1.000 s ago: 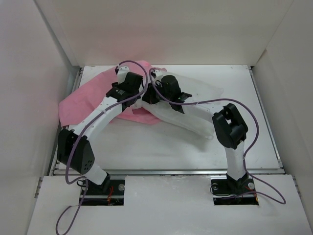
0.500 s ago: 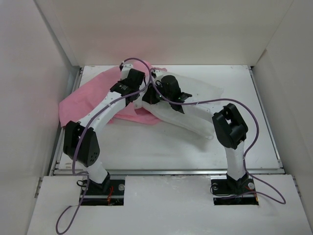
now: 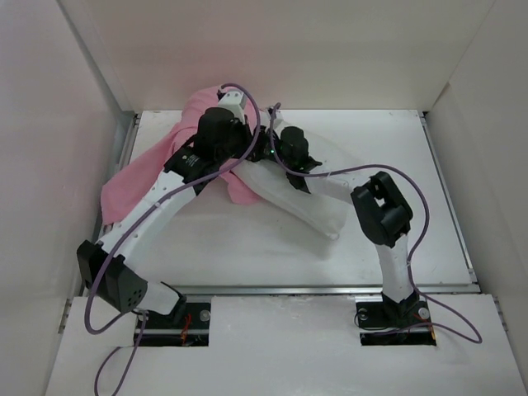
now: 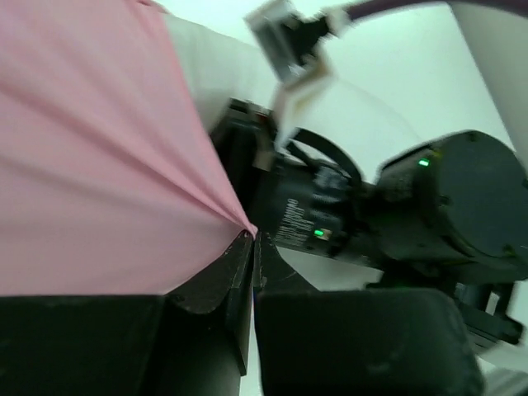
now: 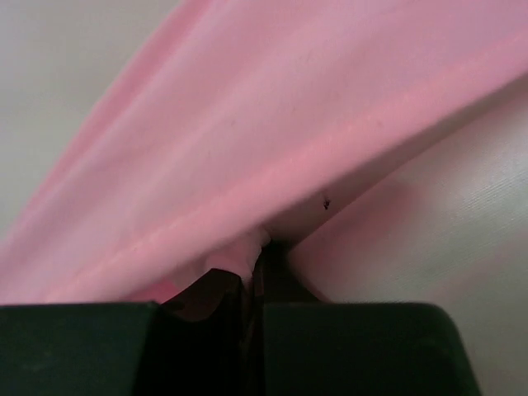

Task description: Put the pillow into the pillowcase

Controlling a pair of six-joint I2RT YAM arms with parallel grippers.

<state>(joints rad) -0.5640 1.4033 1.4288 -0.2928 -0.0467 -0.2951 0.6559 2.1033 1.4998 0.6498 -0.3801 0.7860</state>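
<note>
The pillow angles from the pillowcase toward near-right.

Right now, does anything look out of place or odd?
Nothing damaged or spilled. The shiny pink satin pillowcase is bunched, pinched by the left gripper and right gripper; the plump white pillow lies slanted, mostly uncovered.

both arms are white tubes joined by bulky black motor housings: the left arm and the right arm. a purple cable loops along the left one, and a second purple cable trails by the right base. a small green light glows on the right wrist's black housing. the left gripper and right gripper have matt black, wedge-shaped fingers.
</note>
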